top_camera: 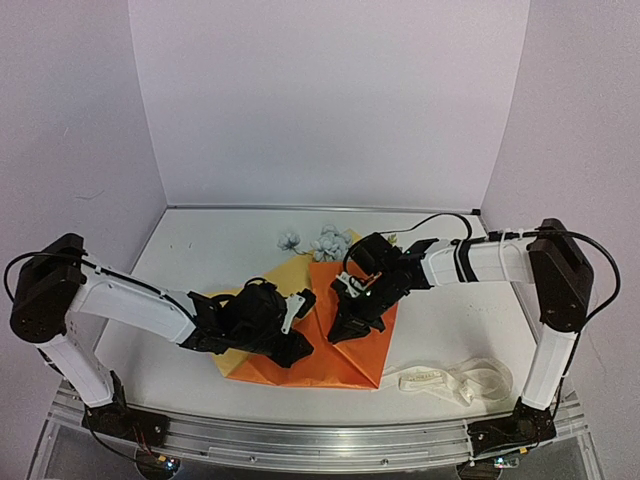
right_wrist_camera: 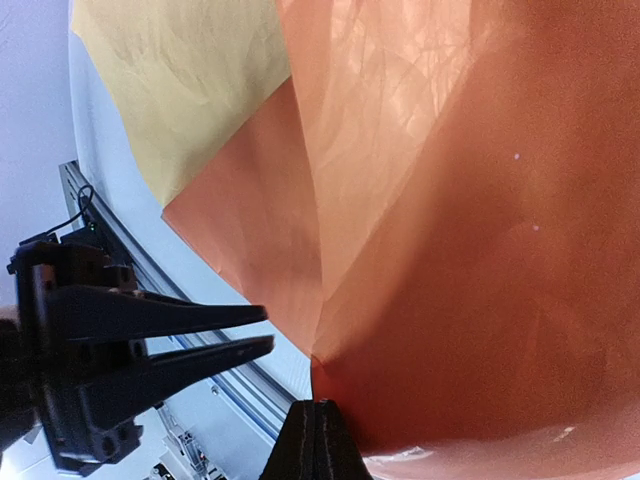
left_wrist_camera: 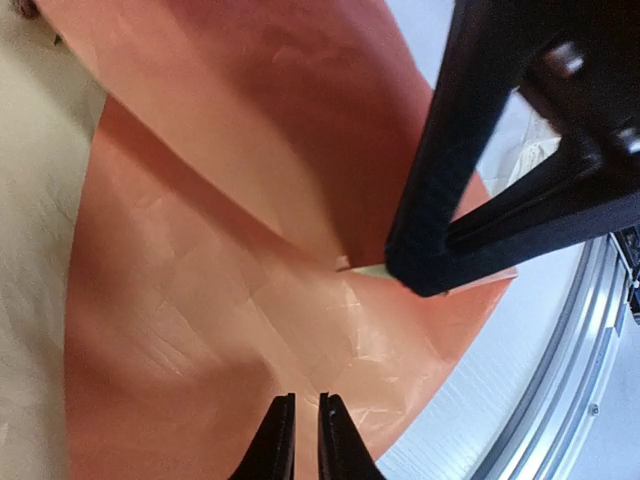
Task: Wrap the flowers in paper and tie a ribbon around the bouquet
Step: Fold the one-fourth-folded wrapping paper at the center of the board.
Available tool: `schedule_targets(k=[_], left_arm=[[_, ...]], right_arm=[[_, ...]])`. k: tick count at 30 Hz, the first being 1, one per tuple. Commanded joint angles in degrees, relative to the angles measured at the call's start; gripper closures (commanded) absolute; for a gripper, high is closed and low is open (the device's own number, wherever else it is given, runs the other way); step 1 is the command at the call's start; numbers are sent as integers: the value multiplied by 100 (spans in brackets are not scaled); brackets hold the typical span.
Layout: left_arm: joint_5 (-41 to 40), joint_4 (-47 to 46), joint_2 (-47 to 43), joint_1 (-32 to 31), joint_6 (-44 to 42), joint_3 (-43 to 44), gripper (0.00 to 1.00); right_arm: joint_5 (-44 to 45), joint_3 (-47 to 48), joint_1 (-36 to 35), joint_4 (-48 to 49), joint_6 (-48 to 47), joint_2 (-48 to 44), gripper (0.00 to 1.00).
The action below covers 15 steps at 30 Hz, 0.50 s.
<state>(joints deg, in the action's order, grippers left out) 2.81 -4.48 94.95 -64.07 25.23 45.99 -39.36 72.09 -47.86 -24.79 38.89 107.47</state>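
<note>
The orange paper [top_camera: 345, 360] lies folded near the table's front, its pale yellow backing sheet [top_camera: 285, 275] showing at the left. Flowers [top_camera: 325, 243] poke out past its far edge, their stems hidden. My right gripper [right_wrist_camera: 318, 405] is shut on a raised fold of the paper [right_wrist_camera: 480, 250], near its front corner. My left gripper [left_wrist_camera: 307, 400] hovers just over the paper [left_wrist_camera: 200, 280], jaws a narrow gap apart with nothing between them. The two grippers sit close together, left gripper [top_camera: 300, 348] and right gripper [top_camera: 336, 335]. The cream ribbon [top_camera: 450, 380] lies loose at the front right.
A metal rail [top_camera: 300, 440] runs along the table's near edge, just beyond the paper's front corner. The white back wall and side walls enclose the table. The right arm's black finger [left_wrist_camera: 430, 250] crosses the left wrist view.
</note>
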Motion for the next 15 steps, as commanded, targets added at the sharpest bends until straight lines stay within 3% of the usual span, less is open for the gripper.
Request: schedule_targets(k=[1, 7, 15], left_arm=[[-20, 46, -669, 198, 421, -45, 80], [533, -255, -799, 813, 561, -82, 63], [1286, -657, -131, 1219, 379, 335, 47]], right_arm=[[-150, -123, -66, 334, 61, 3, 100], [-246, -181, -111, 390, 75, -129, 100], [-326, -310, -141, 405, 101, -293, 100]])
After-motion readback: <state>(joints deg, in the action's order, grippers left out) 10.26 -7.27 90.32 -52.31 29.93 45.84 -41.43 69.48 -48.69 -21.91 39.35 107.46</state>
